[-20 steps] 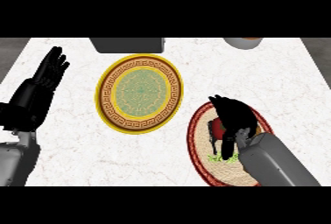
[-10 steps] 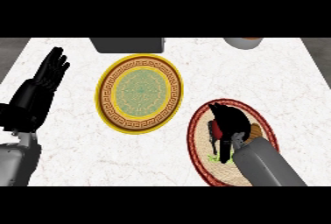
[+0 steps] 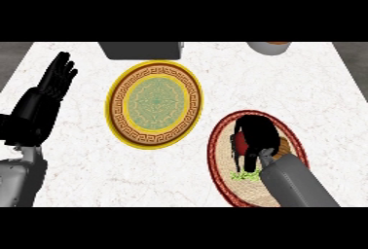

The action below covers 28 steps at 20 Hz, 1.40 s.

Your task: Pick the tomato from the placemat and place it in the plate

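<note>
Right hand is down over the placemat, fingers curled round the tomato. Only a red sliver shows at the hand's left side, so it reads as clamped on the tomato, though most of the contact is hidden by the black fingers. The grey forearm comes in from the lower right and covers the near part of the mat.

The tomato sits on the placemat, upper-middle area, under the hand. Whether it is off the mat yet can't be told from this angle. A small green patch shows on the mat just below the hand, part of its printed picture.

The plate, yellow rim with a patterned green centre, lies up and left of the mat, close to its edge but not touching. Nothing on it.

Left hand rests at the left edge of the surface, fingers straight and apart, holding nothing.

Step, as judged: grasp stage, transfer not started. Next move calls for a straight lift clear of the mat's raised rim, a carry up-left over the plate's centre, a descent, then release. Main risk looks like the tomato rolling once freed on the plate, so a low release fits best.

Two objects, a grey box and a bowl, sit at the far edge, well out of the path.
</note>
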Each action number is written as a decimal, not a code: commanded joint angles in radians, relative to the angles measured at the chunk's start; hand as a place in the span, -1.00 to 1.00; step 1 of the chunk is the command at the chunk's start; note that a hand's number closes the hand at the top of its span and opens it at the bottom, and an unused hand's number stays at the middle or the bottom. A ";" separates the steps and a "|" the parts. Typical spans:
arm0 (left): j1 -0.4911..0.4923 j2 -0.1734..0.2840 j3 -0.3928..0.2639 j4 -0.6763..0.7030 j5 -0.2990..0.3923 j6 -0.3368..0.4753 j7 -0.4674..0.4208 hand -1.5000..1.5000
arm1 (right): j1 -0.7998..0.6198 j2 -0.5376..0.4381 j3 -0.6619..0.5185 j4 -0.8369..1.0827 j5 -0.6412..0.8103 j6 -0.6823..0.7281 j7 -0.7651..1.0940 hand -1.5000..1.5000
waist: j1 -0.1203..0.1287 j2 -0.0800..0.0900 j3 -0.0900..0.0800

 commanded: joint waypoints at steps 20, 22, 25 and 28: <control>0.019 0.004 0.017 -0.056 0.000 -0.019 0.049 0.00 | 0.537 0.009 0.210 -0.981 0.453 -0.191 0.501 1.00 | -0.003 -0.002 0.002; -0.009 -0.004 0.005 -0.001 -0.016 -0.027 0.016 0.00 | 0.451 0.074 0.253 -0.957 0.487 -0.239 0.481 1.00 | -0.002 0.002 0.002; -0.032 -0.012 -0.002 -0.034 -0.024 -0.008 0.058 0.00 | 0.377 0.187 0.338 -0.965 0.537 -0.214 0.514 1.00 | 0.003 0.002 0.002; -0.019 -0.008 0.023 0.023 -0.017 -0.035 0.006 0.00 | 0.273 0.224 0.382 -0.925 0.518 -0.189 0.554 1.00 | 0.005 0.005 0.001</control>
